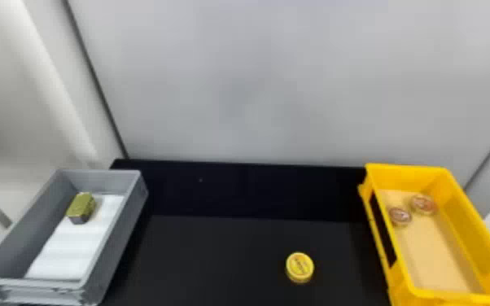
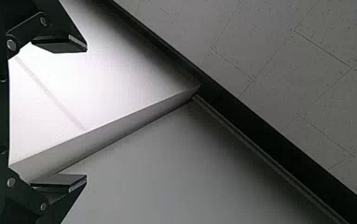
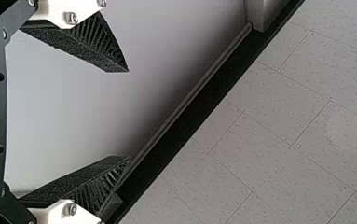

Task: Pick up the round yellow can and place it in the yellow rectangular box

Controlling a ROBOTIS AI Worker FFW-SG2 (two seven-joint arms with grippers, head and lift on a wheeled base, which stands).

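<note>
Round yellow can (image 1: 300,267) sits flat on the bench (image 1: 215,256), near side, right of centre, left of the yellow rectangular box (image 1: 460,217). Right gripper (image 3: 128,115), wide and empty, is likely the nearer one (round can, no long axis to match). Left gripper (image 2: 86,113) also wide.

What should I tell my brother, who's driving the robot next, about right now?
Left gripper: open, empty.
Right gripper: open, empty.
Round yellow can: on the black table, between the grey bin and the yellow rectangular box, nearer the yellow one.
Done: the can is not picked up yet.
To do: pick up the can and put it in the yellow rectangular box.
</note>
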